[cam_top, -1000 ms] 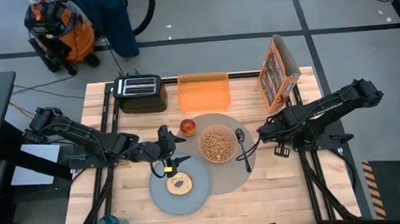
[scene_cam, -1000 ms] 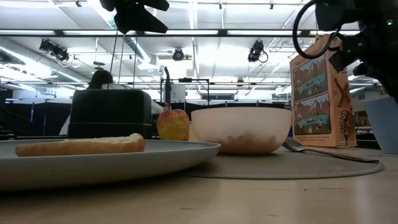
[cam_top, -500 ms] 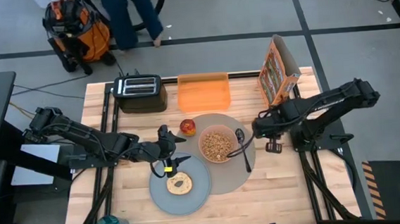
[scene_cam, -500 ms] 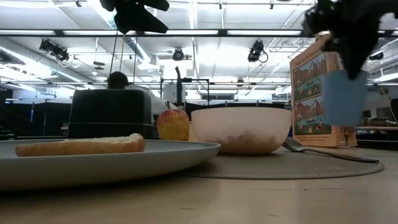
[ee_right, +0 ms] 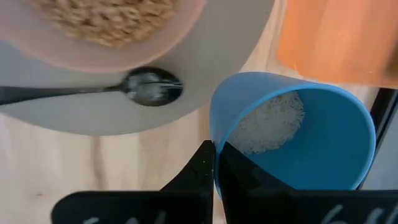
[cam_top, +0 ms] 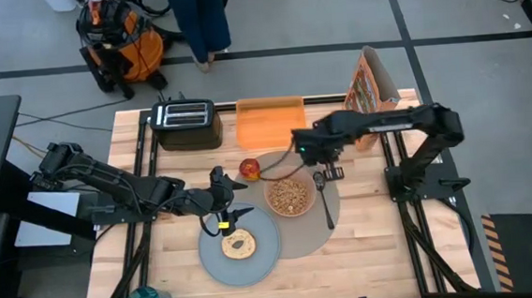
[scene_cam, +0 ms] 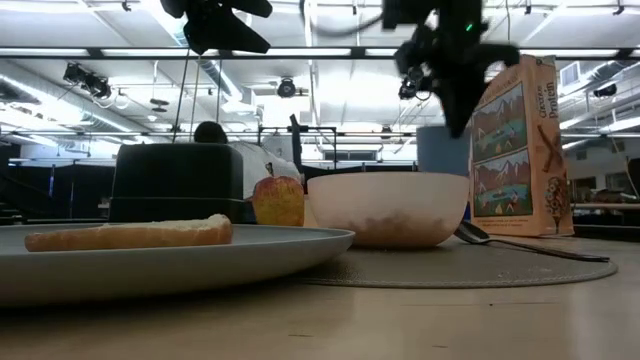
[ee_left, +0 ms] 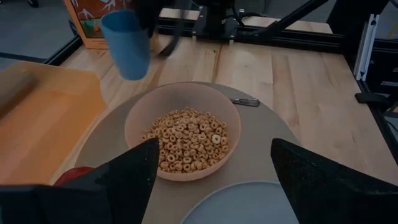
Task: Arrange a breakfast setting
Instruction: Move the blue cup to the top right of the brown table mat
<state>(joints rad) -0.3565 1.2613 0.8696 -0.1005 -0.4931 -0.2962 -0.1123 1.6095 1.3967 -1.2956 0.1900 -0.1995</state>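
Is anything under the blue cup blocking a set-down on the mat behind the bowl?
Nothing visible does. The right gripper, shut on the blue cup rim, holds it in the air above the placemat edge behind the pink bowl. The apple and spoon lie off to either side.

The cup (ee_right: 292, 134) is blue with a pale frosted patch inside. The bowl (ee_left: 182, 127) is pale pink and holds tan cereal rings. The mat (cam_top: 324, 234) is grey-brown, the plate (cam_top: 213, 261) grey, the bagel (cam_top: 239, 246) browned. The apple (cam_top: 250, 169) is red, the spoon (ee_right: 93, 88) silvery, the toaster (cam_top: 186, 124) black, the board (cam_top: 270, 123) orange. The tabletop (cam_top: 367, 245) is pale striped wood.
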